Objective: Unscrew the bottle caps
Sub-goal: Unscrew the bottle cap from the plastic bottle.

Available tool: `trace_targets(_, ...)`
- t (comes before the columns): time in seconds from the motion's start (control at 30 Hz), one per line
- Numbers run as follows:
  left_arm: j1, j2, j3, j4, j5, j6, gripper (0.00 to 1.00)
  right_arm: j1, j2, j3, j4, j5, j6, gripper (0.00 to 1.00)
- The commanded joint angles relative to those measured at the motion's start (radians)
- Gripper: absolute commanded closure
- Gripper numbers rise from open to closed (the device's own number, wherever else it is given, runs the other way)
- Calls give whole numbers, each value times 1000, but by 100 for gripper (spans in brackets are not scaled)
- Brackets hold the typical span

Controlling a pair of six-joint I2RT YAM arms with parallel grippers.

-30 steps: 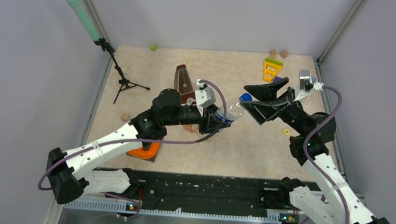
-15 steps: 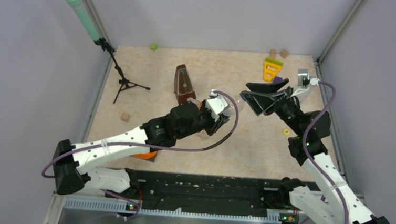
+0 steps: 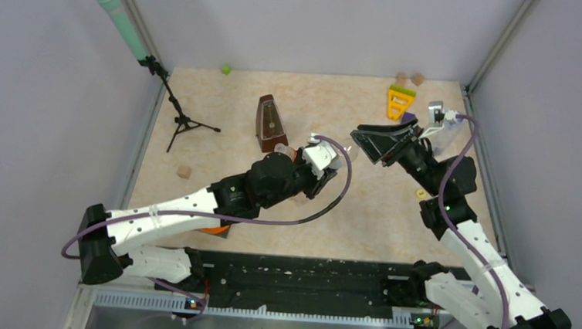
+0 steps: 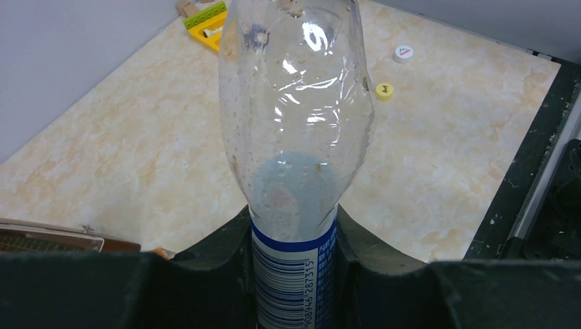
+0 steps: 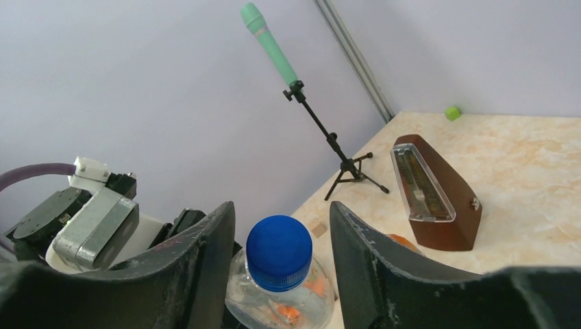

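Clamping the blue-labelled bottle (image 4: 294, 123) mid-table, the left gripper (image 4: 293, 226) grips tight; the right gripper (image 5: 281, 233) straddles its blue cap (image 5: 279, 252), jaws part-open, not touching. A yellow cap (image 3: 421, 194) lies at four o'clock on the beige marbled tabletop (image 3: 339, 98), lilac walls (image 3: 321, 19) beyond.

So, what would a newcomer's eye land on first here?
Mid-table, the left gripper holds a clear blue-labelled bottle, jaws clamped on its label. The right gripper faces it, open jaws either side of the blue cap. A green microphone sticks up at the far-left corner.
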Motion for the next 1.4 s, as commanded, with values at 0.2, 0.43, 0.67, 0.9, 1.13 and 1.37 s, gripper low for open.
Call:
trace_targets(0.2,-11,-5,33,61,-27,12,100,8,-3,2,48,-6,7,86)
trace_targets(0.43,8,-23,14,75,44,4,100,8,6,-19,162,-117,16,100)
trace_targets(0.67,320,-57,-8,113,876,-193,100,7,21,10,341,-345,21,100)
trace_targets(0.9,422,14,4,298,1299,-382,100,7,22,42,496,-492,90,100)
trace_targets(1.13,426,95,1,449,1456,-523,100,1,11,52,558,-484,135,100)
trace_targets(1.37,433,72,-71,592,1455,-623,100,0,90,79,852,-610,317,100)
